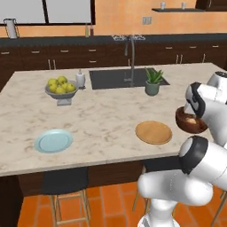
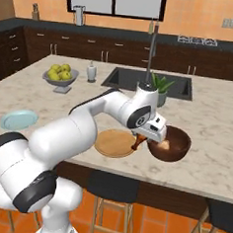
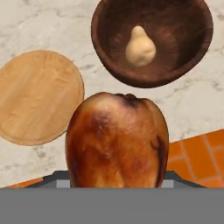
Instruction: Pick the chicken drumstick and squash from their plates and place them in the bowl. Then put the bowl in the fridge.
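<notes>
the fingers (image 2: 139,141) are clamping the chicken drumstick (image 3: 117,140), carrying it just beside the bowl (image 3: 151,41) near the surface's (image 1: 106,119) front edge, probably so it can be dropped in. the squash (image 3: 140,47) is already lying inside that bowl. the wooden plate (image 3: 38,96) and the blue plate (image 1: 53,140) are sitting bare.
</notes>
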Motion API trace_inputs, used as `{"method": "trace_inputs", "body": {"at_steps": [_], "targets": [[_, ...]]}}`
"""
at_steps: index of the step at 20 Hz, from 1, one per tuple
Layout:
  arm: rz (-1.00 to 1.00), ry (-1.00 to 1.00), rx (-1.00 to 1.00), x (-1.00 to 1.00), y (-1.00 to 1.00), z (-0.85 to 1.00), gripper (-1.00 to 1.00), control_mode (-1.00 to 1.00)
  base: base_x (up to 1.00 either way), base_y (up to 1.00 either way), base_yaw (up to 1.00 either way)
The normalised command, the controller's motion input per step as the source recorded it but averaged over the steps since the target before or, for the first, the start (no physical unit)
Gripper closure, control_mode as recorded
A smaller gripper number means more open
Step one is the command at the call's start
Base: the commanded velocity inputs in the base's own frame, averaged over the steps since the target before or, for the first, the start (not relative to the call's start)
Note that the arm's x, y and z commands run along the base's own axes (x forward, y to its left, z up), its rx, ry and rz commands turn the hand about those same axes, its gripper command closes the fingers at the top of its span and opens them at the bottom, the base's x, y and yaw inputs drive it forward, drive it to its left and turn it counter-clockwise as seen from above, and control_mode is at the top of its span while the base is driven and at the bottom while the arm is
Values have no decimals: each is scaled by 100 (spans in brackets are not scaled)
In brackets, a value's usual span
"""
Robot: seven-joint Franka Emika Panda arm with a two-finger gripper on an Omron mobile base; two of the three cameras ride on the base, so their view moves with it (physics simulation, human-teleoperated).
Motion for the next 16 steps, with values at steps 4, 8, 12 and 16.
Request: {"method": "trace_inputs", "body": {"at_steps": [4,8,12,16], "targets": [[0,0,0,0,0,0,100,100,84,-67,1],[0,2,0,15,0,0,100,-100,55,-11,0],[0,35,-2,98,10,-41,100,-100,0,0,0],[-2,25,3,96,-42,-42,100,-100,0,0,0]]}}
